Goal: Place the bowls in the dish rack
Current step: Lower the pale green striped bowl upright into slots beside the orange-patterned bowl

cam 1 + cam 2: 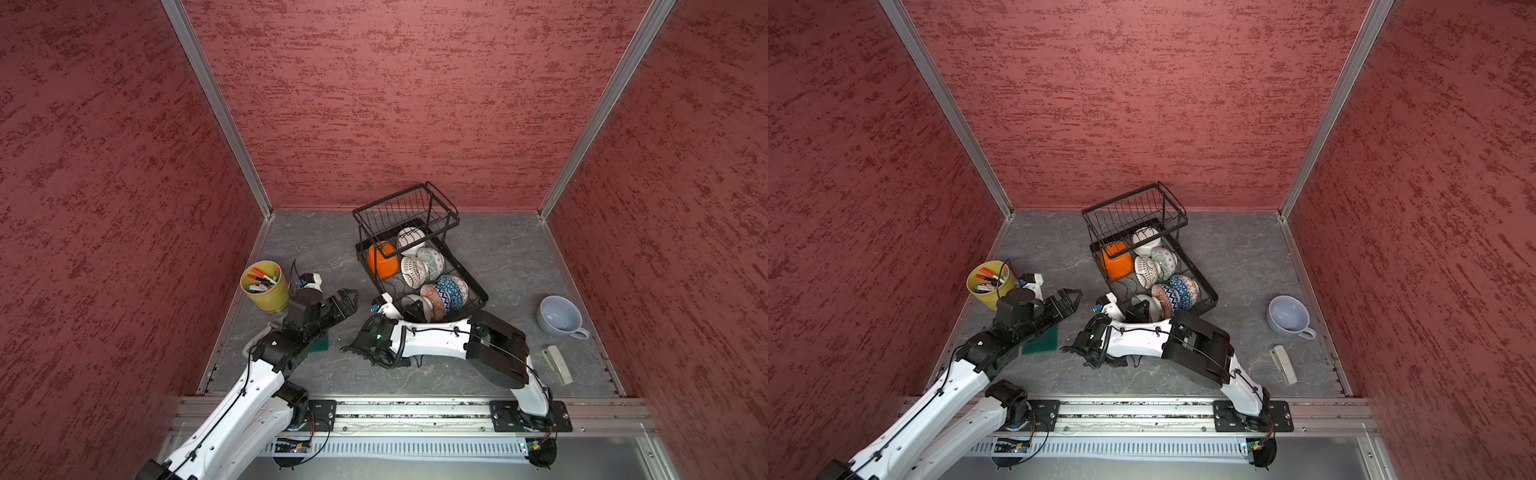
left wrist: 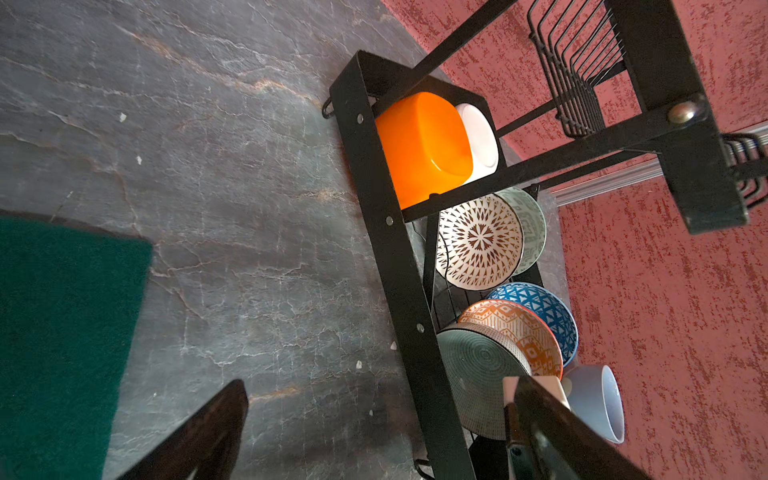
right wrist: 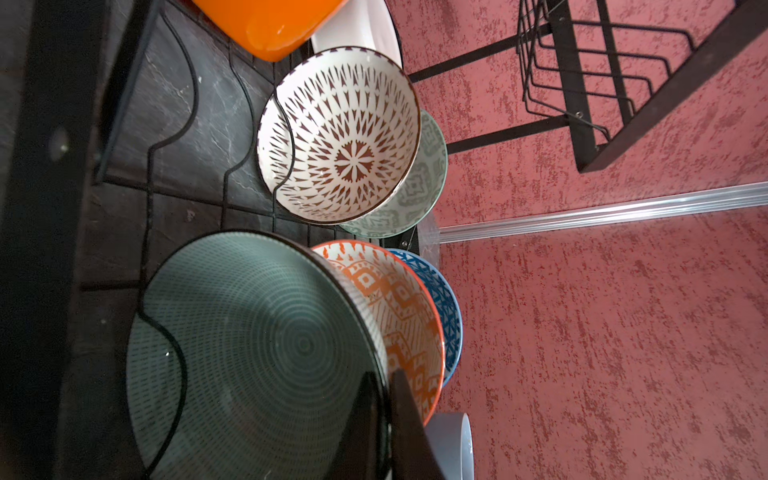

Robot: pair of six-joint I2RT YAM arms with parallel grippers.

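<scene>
Left arm [image 1: 253, 390], right arm [image 1: 436, 340]: white shells, black joint housings, thin black cables. Black base plates [image 1: 323, 413], silver screws. Green light [image 1: 378, 336] on right.

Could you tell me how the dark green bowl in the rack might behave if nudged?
The dark green bowl looks rigid glazed ceramic, probably slippery and chippable. Standing on edge in the dish rack, it may roll or tip.

No text, brand or number legible, pens [image 1: 262, 279] in yellow pot [image 1: 269, 298] possibly labelled, too small to read.
</scene>
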